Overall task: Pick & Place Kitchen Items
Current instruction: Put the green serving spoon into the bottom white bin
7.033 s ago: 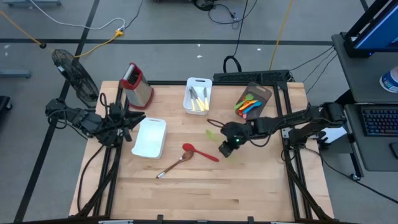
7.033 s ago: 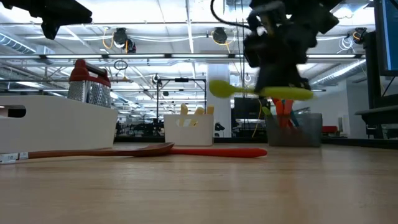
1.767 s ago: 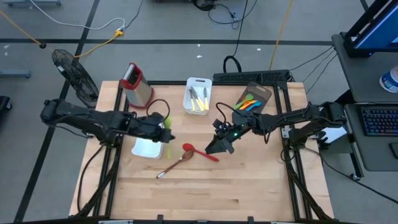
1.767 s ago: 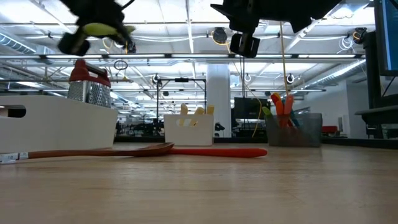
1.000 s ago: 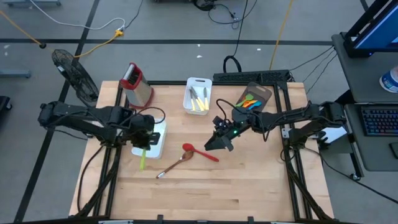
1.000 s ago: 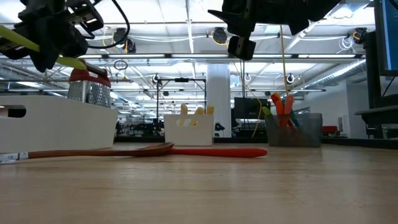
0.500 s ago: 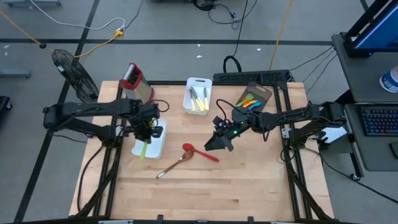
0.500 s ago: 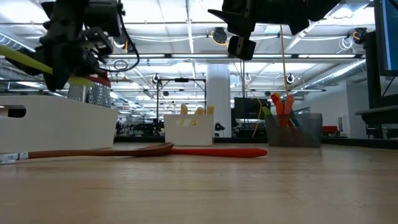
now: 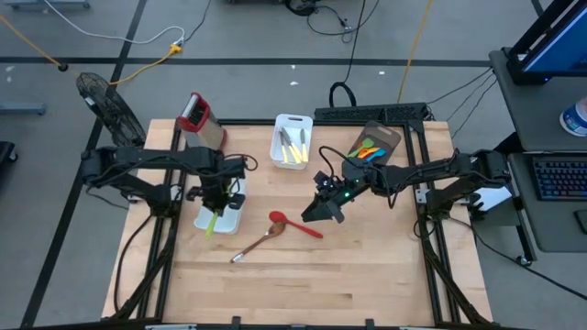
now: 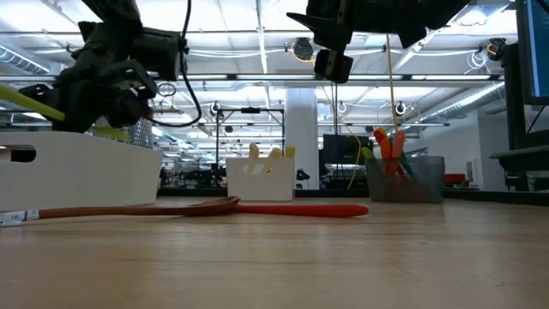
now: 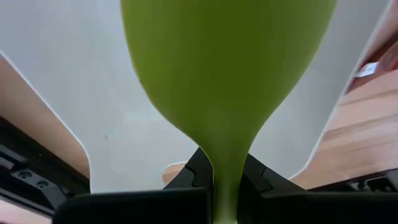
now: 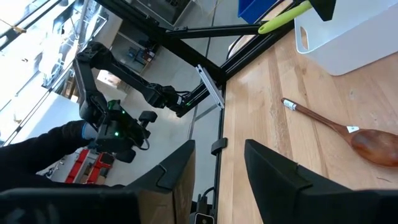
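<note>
A green spoon (image 9: 211,223) is held in the white tray (image 9: 234,218) at the table's left, with my left gripper (image 9: 217,195) shut on it and pointing steeply down. Its wide bowl (image 11: 224,68) faces the tray's floor (image 11: 87,93). Its handle (image 10: 26,101) sticks up and back toward the near edge. A red spoon (image 9: 295,224) and a brown wooden spoon (image 9: 255,243) lie flat on the table's middle. My right gripper (image 9: 323,213) hangs open above the table, just right of the red spoon, touching nothing. My left gripper pinches the green spoon at its narrow neck (image 11: 227,180), just behind the bowl, between its two fingers. The fingers slant down from above and lie across the spoon. The bowl is below the tray's rim (image 10: 111,133). I cannot tell whether it touches the tray's floor.
A white bin with cream knives (image 9: 293,142) stands at the far middle. A grey bin with coloured utensils (image 9: 371,149) is at the far right, and a metal grater with a red top (image 9: 202,122) at the far left. Bare wood lies along the near half.
My left gripper has sunk toward the white tray and tipped more steeply down, carrying the green spoon. The spoon's handle still sticks out past the tray's near edge. My right gripper has risen and moved sideways.
</note>
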Tool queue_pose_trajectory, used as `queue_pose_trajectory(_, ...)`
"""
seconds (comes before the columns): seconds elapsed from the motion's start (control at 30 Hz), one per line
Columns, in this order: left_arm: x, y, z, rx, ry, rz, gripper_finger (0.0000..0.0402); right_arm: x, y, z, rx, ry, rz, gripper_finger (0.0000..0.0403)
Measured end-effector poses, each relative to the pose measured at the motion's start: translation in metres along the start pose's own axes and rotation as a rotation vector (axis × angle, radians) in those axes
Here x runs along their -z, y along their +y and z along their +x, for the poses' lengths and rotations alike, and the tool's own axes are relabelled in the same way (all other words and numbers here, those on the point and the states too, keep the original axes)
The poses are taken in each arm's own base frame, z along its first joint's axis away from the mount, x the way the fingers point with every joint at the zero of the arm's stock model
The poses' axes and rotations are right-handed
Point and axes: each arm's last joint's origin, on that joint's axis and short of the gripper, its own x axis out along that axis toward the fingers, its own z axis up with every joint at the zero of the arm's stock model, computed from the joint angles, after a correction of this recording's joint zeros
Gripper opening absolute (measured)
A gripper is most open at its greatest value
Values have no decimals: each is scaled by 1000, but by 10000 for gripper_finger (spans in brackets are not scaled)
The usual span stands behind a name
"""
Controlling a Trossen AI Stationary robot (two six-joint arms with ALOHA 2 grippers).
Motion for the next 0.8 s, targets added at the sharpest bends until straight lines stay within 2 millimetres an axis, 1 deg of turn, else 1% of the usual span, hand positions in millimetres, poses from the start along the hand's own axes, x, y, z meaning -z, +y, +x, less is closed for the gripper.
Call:
queue_pose_trajectory(0.23, -11, 0, 5, -24, 45, 12, 16, 0, 0, 0, 0, 0, 0, 130)
queue_pose_trajectory(0.37, -16, 2, 5, -15, 62, 21, 16, 0, 0, 0, 0, -1, 0, 130)
queue_pose_trajectory(0.6, -20, 4, 2, -6, 57, 37, 16, 0, 0, 0, 0, 0, 0, 130)
queue_pose_trajectory(0.8, -21, 5, 2, -16, 48, 40, 48, 0, 0, 0, 0, 0, 0, 130)
